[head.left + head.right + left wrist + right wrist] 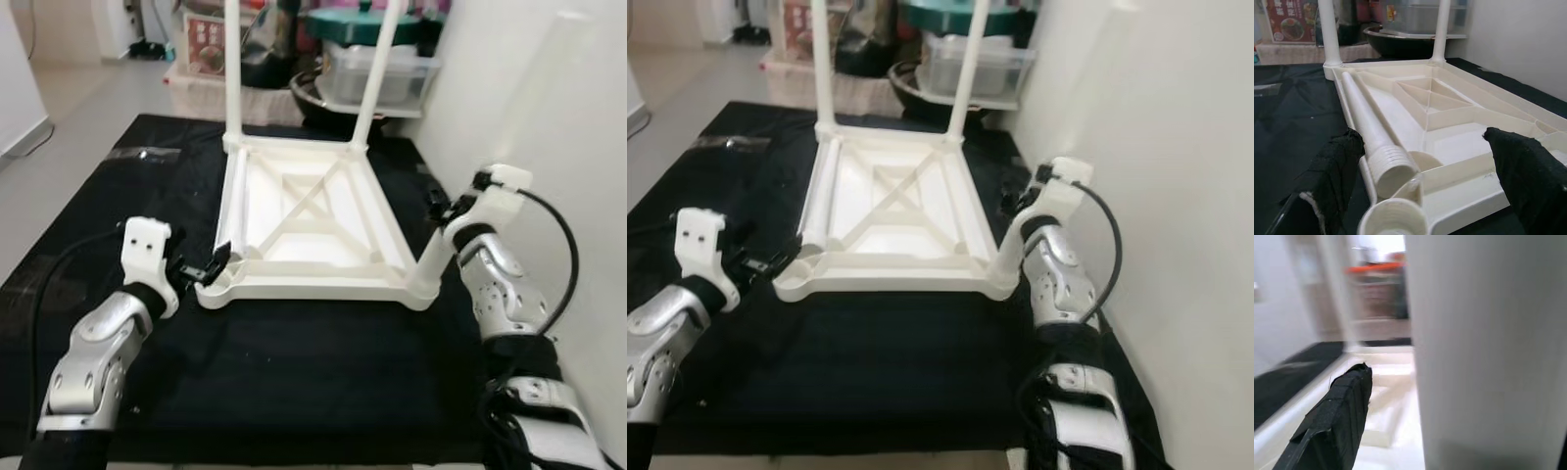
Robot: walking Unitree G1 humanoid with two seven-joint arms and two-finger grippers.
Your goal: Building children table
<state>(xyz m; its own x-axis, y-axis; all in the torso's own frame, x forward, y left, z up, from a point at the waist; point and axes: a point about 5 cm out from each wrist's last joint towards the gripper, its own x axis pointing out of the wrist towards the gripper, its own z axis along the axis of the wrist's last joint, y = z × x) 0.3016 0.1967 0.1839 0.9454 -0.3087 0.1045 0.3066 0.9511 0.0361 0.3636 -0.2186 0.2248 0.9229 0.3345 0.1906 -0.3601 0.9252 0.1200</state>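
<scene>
Table (pixel 313 211) white, upturned | left hand (pixel 208 264) open | right hand (pixel 443 211) open at leg (pixel 438 250)

Silver jointed arms carry white wrist housings; black cables loop alongside, and each end effector has black textured fingers (pixel 1334 181).

Left claw (pixel 208 266) reaches forward with fingers spread wide, while the right claw (pixel 438 208) is raised, wrist bent inward.
</scene>
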